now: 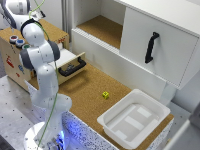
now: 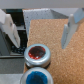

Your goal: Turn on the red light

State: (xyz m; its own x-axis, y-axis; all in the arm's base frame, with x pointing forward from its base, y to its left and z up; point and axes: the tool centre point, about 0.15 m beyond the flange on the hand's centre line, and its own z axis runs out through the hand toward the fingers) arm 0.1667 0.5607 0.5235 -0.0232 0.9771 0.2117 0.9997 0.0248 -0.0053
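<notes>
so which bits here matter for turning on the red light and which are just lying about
Job: small round red-centred cap with pale rim; gripper, fingers open above it.

Lying about: matching blue-centred cap; small yellow cube; white plastic tray; open drawer's black handle.

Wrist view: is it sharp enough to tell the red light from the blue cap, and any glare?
Wrist view: soft overall, claw fingers blurred, yet the red light reads clearly against the blue cap; small bright glints on the red centre. Exterior view: low-detail, both caps tiny, blue glow at the arm's base.
</notes>
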